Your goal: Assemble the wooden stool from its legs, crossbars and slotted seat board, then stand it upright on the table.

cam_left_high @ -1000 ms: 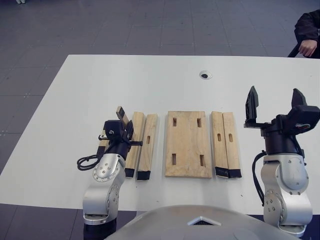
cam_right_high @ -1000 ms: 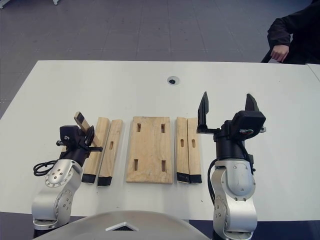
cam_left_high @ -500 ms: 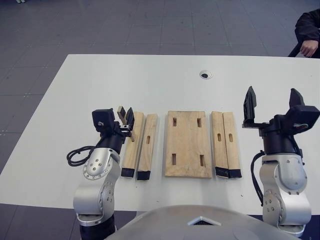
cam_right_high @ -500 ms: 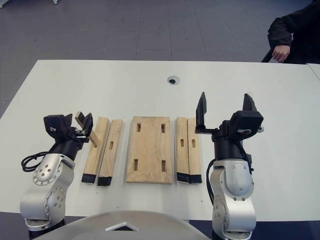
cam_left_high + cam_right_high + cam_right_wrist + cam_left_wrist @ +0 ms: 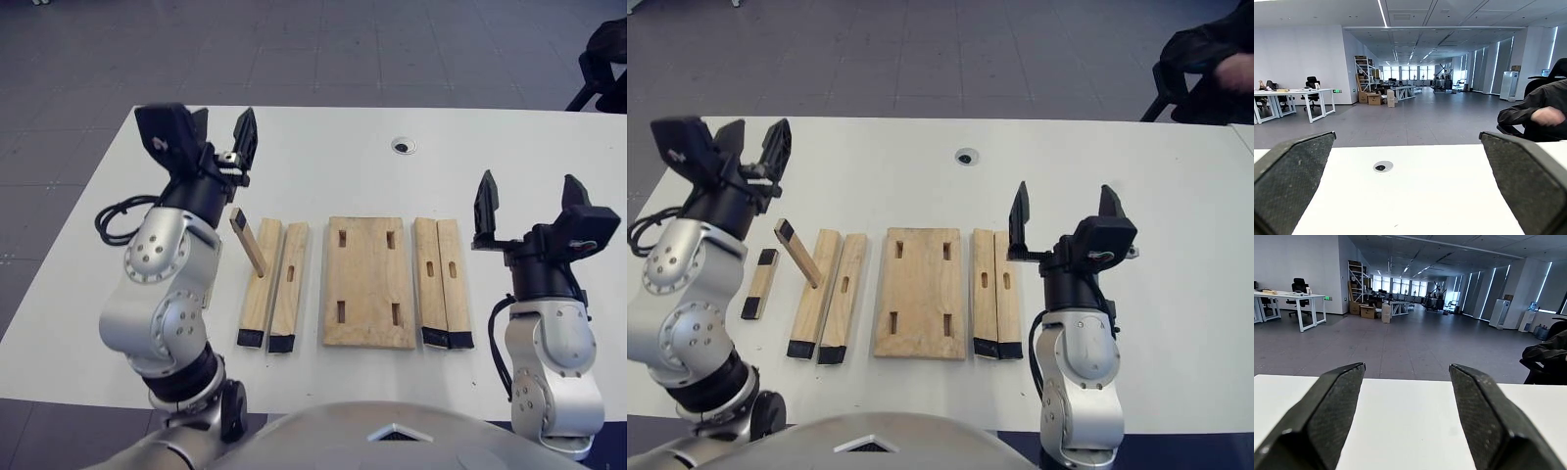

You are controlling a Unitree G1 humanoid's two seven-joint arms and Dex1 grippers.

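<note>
The left tool stands partly open and empty above the desk. A thin crossbar stands in one of two legs near it. The right tool is wide open, beside two other legs. The slotted seat board lies between both tools.

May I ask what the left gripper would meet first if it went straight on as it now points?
The way looks free: the left gripper points across the white table toward open floor beyond, though its height is uncertain.
</note>
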